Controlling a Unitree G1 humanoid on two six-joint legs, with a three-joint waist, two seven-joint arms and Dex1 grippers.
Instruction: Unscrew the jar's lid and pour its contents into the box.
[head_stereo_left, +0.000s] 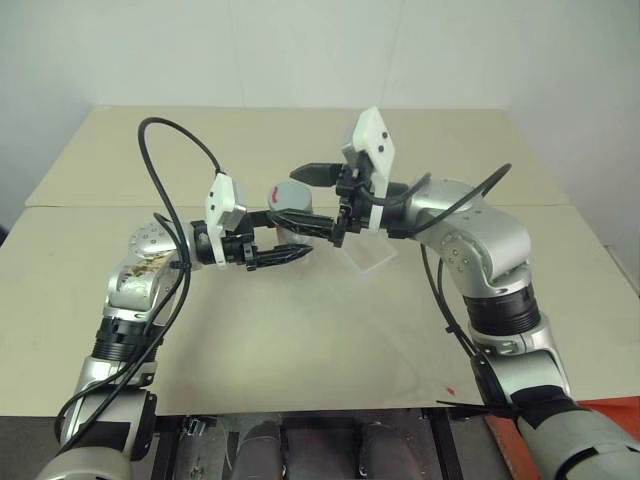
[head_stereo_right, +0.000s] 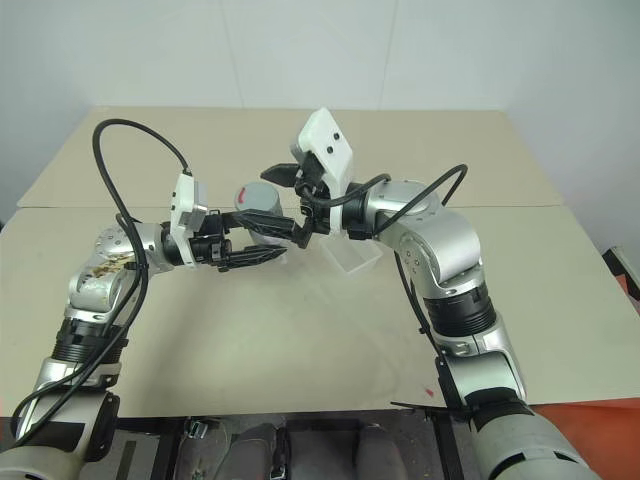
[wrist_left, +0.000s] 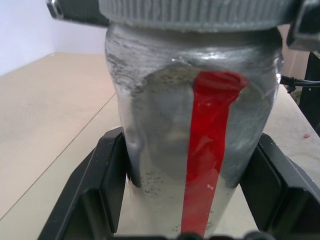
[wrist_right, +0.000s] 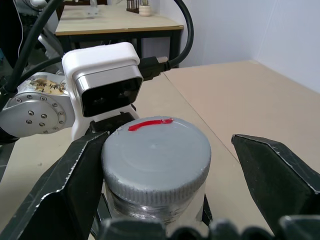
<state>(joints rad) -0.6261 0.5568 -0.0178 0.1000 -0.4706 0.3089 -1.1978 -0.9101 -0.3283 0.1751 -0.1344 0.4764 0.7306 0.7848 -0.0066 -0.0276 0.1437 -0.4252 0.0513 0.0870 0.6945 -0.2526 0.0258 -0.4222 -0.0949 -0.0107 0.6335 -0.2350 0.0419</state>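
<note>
So the left gripper (wrist_left: 200, 195) is clamping the small clear cylindrical jar (wrist_left: 195, 150) with the red stripe, holding it upright above the beige table (head_stereo_left: 300, 340). The right gripper (wrist_right: 165, 165) is sitting spread around the round grey screw lid (wrist_right: 156, 156), one finger touching, the other apart. The clear plastic box (head_stereo_left: 365, 258) is resting just below them.
</note>
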